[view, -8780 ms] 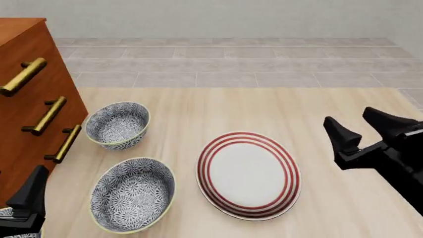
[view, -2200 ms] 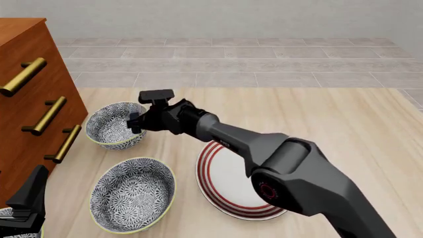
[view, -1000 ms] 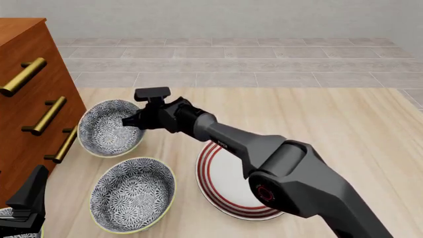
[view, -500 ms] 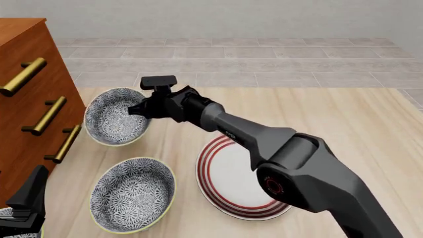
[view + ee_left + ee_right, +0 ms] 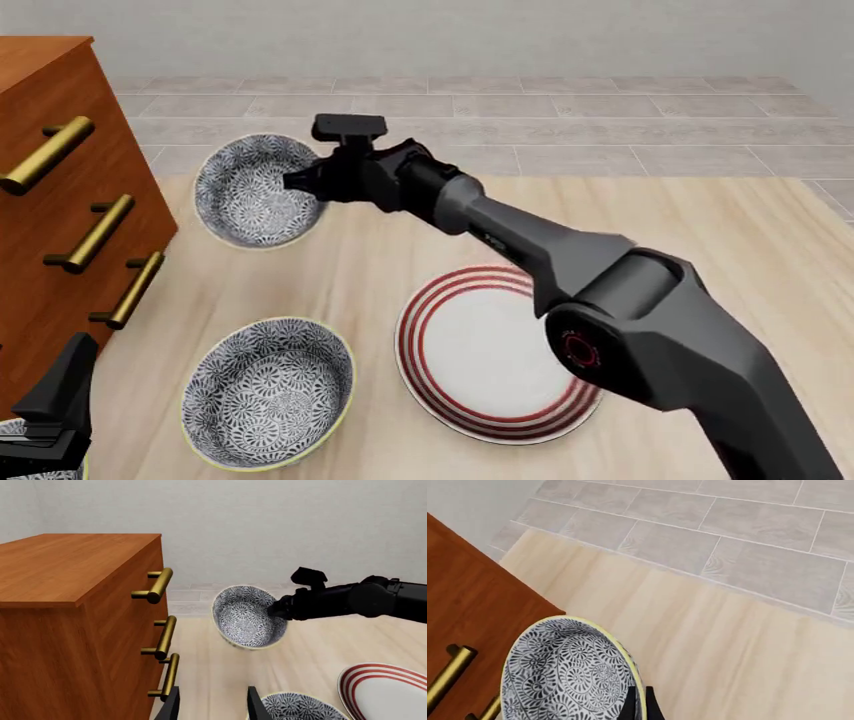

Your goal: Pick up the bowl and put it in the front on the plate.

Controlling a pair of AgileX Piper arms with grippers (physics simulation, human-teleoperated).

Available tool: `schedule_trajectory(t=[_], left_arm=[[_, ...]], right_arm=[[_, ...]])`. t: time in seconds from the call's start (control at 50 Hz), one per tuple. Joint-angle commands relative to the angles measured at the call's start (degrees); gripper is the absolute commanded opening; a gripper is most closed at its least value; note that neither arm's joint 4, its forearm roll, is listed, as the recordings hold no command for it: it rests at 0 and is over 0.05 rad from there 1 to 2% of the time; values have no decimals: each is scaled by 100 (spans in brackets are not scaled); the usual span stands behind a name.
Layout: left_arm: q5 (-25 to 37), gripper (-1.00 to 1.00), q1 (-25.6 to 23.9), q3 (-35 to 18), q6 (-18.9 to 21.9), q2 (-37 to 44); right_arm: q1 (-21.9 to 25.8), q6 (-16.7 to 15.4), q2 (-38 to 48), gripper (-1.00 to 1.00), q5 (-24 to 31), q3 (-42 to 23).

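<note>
Bowl [image 5: 256, 190], small, deep, blue-grey floral, yellow-rimmed, likely rigid, glazed, breakable, is pinched at the rim by the right gripper's [image 5: 310, 182] closed jaws; the left gripper's [image 5: 212, 706] jaws are parted, empty.

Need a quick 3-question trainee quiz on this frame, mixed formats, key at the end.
1. True or false: the bowl rests flat on the table.
2. Which claw grips the bowl? A) left claw B) right claw C) neither
3. Fill in: the plate carries ___ on it.

Key:
1. False. It is lifted and tilted, its rim pinched.
2. B. The left claw is open, away from the bowl.
3. Nothing; the wider bowl sits beside it on the table.
</note>
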Motion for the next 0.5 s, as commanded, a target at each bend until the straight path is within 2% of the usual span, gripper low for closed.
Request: schedule_trajectory(t=[0.02, 0.5], left_arm=[[0, 100, 0, 0, 0, 0], [0, 100, 0, 0, 0, 0]], right_arm=[[-225, 78, -124, -100, 139, -154], [-526, 196, -967, -100, 183, 696]])
